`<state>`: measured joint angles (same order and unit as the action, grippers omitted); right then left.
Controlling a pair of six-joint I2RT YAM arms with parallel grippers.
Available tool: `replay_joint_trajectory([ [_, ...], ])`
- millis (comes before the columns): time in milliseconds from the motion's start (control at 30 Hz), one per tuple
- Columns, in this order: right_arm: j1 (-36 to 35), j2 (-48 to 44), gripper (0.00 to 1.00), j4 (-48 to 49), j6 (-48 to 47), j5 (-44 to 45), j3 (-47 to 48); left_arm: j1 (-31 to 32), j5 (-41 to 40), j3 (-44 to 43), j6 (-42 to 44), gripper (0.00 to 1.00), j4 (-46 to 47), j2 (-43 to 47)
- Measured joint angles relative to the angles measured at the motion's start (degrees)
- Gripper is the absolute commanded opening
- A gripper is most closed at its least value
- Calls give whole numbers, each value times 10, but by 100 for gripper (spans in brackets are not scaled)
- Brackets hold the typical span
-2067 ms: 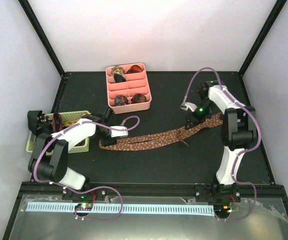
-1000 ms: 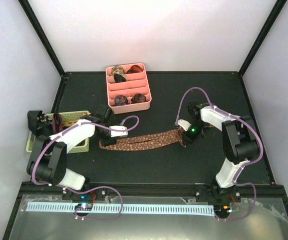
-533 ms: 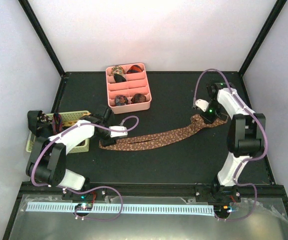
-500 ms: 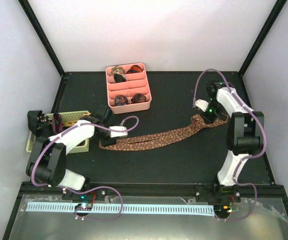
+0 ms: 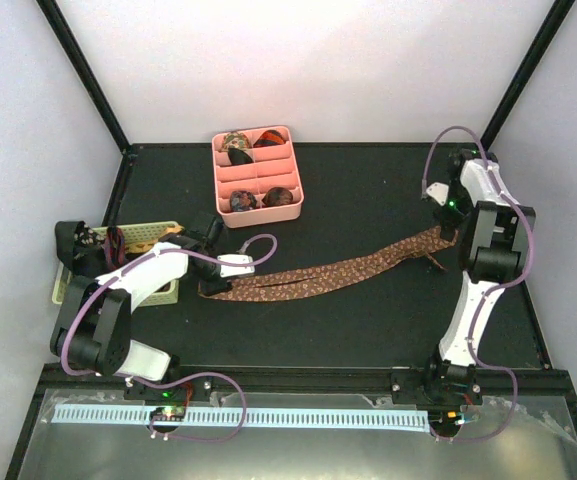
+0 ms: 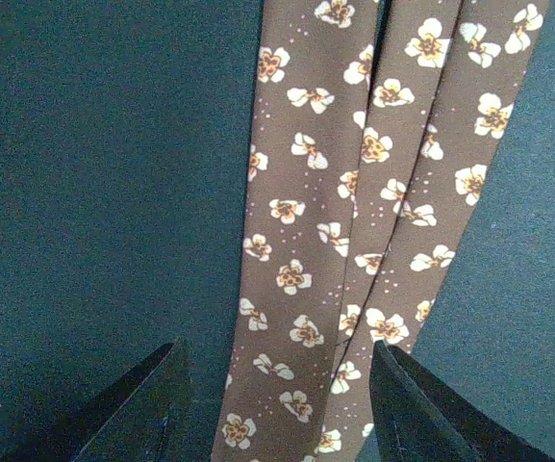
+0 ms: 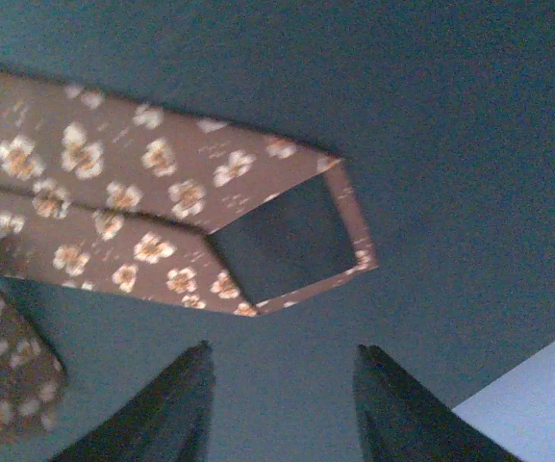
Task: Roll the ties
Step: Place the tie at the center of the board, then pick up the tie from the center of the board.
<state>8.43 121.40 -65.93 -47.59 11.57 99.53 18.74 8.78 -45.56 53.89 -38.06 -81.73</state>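
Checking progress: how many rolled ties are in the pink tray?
4. Far-left roll, far-right roll, near-left roll, near-right roll, all in the pink tray. A dark shape beside the far-left roll may be another; too small to tell.

My tie [image 6: 354,241] is brown, scattered with cream flowers with orange centres and tiny pale dots; its tip's lining is dark. The counter [image 5: 368,180] is black, the divided tray [image 5: 264,212] pink.
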Motion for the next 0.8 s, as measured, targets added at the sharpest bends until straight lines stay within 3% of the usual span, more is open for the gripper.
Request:
replay_joint_trajectory([
  [200, 16, 38, 55, -71, 21, -96, 71, 0, -2, 0, 0, 54, 0, 0],
  [367, 34, 9, 65, -97, 40, -149, -17, 0, -4, 0, -1, 54, 0, 0],
  [600, 94, 0, 61, -78, 99, -172, -111, 0, -4, -1, -8, 54, 0, 0],
  [800, 83, -50, 52, -23, 130, -173, -186, 0, -4, -1, -11, 54, 0, 0],
])
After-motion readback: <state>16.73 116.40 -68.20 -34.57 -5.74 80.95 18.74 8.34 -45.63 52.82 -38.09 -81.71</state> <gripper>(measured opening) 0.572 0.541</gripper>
